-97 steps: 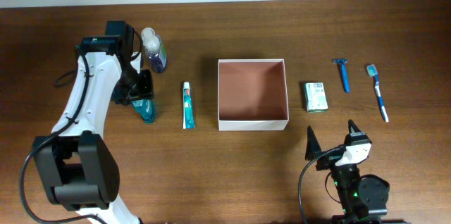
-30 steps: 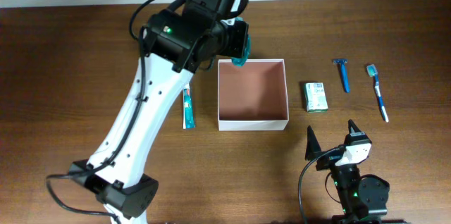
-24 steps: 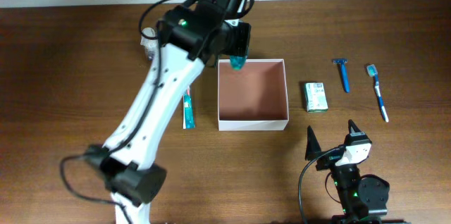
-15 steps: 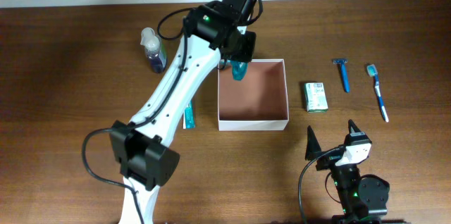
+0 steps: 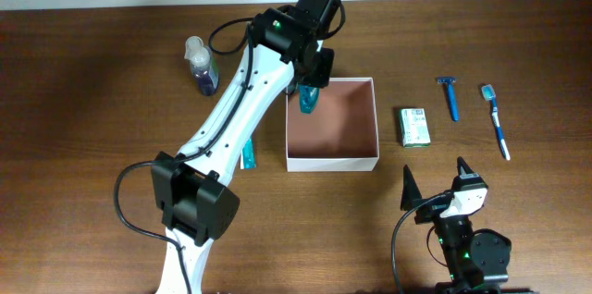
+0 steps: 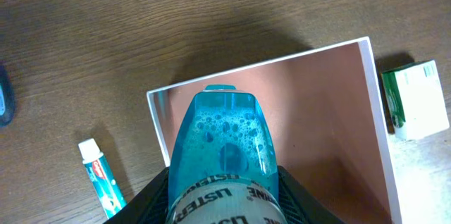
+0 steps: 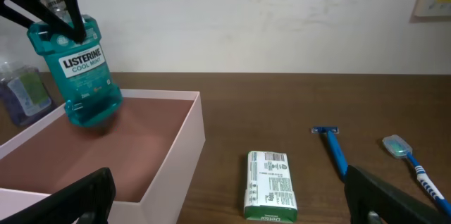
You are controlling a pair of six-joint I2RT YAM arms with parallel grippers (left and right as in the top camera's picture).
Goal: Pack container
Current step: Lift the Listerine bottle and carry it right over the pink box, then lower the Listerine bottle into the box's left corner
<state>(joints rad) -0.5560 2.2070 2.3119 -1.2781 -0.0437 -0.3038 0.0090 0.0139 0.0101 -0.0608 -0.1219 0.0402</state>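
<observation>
The container [image 5: 333, 161], a square white-walled box with a pinkish-brown inside, sits mid-table and has nothing lying in it. My left gripper [image 5: 313, 74] is shut on a teal Listerine mouthwash bottle [image 5: 307, 100], which hangs slightly tilted over the container's far-left corner. From the left wrist, the bottle [image 6: 225, 146] fills the space between the black fingers [image 6: 151, 197], above the container's rim [image 6: 282, 58]. The right wrist view shows the bottle [image 7: 81, 76] low over the container's wall [image 7: 169, 175]; I cannot tell whether it touches. My right gripper [image 5: 435, 170] stands open near the front edge, holding nothing.
A toothpaste tube [image 5: 246, 151] lies left of the container, partly under the left arm. A blue-purple bottle [image 5: 202, 65] stands at the far left. Right of the container lie a green-and-white box [image 5: 414, 128], a blue razor [image 5: 450, 98] and a toothbrush [image 5: 496, 120].
My left arm has carried the mouthwash bottle from the table's left side to the container's far-left corner and brought it down and inward. The right arm has not moved.
</observation>
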